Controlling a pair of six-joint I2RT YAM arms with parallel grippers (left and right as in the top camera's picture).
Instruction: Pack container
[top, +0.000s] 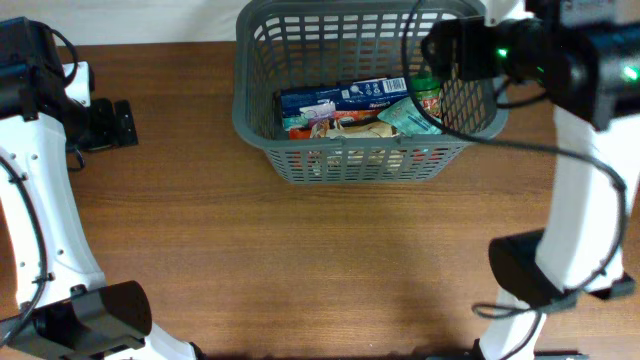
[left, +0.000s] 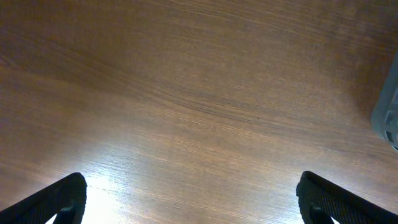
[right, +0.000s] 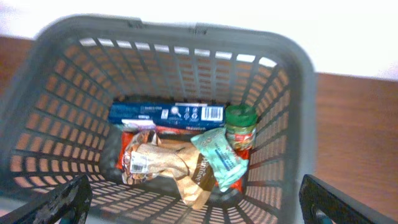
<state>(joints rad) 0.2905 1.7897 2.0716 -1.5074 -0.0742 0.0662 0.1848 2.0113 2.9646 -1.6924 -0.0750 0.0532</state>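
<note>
The dark grey slotted container (top: 243, 118) stands at the table's far middle. In it lie a blue box (top: 340, 98), a green-lidded jar (top: 426, 88), a teal packet (top: 408, 115) and a brown paper bag. My right gripper (top: 438, 48) hangs above the container's right side. In the right wrist view it is open and empty (right: 196, 202) over the container (right: 186, 30), with the blue box (right: 166, 113), jar (right: 240, 124), teal packet (right: 221, 158) and brown bag (right: 168, 163) below. My left gripper (top: 122, 124) is open and empty (left: 193, 202) over bare wood at the far left.
A red package (right: 126, 149) lies under the brown bag. The container's grey corner (left: 390, 112) shows at the right edge of the left wrist view. Both arm bases stand at the table's near corners. A black cable loops over the container's right rim.
</note>
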